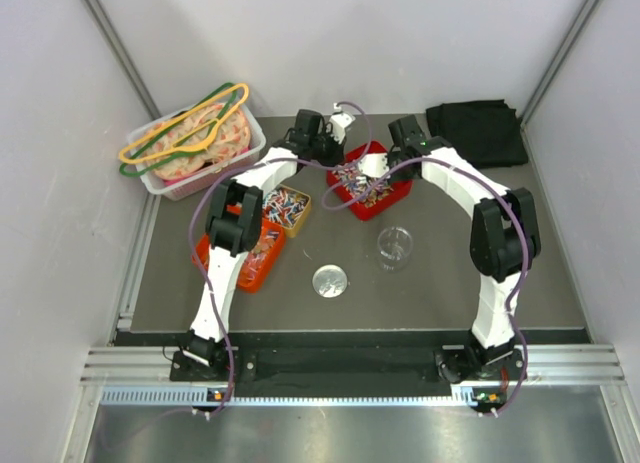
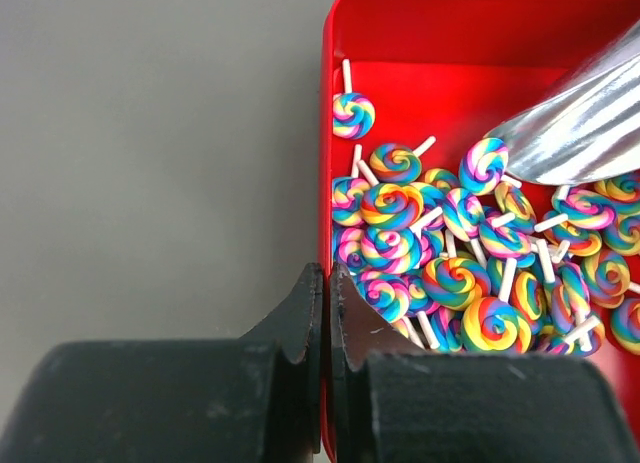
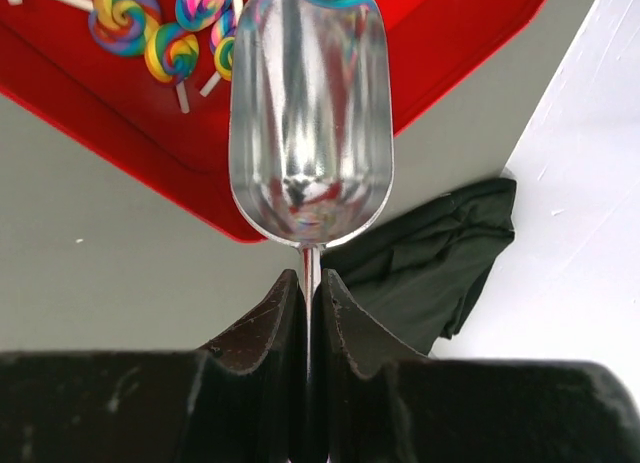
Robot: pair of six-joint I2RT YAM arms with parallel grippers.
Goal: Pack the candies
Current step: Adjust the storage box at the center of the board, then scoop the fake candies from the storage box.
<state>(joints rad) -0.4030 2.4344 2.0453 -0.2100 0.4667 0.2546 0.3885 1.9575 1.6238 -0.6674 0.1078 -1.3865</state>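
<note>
Small rainbow-swirl lollipop candies (image 2: 450, 253) (image 3: 150, 33) (image 1: 360, 188) lie heaped in a red tray (image 1: 372, 215) (image 2: 420, 23) (image 3: 450, 33) at the back middle of the table. My left gripper (image 2: 326, 273) (image 1: 335, 153) is shut on the tray's left rim, whose thin red wall shows between the jaws. My right gripper (image 3: 310, 278) (image 1: 395, 161) is shut on the thin handle of a shiny metal scoop (image 3: 310, 113) (image 2: 590, 123). The scoop's bowl looks empty, and its tip reaches over the tray to the candies.
A clear jar (image 1: 395, 245) and its round lid (image 1: 329, 281) stand on the mat in front of the tray. A yellow tray (image 1: 287, 205) and an orange tray (image 1: 255, 258) lie left. A clear bin with hangers (image 1: 195, 138) sits back left, a black cloth (image 1: 478, 131) (image 3: 430, 253) back right.
</note>
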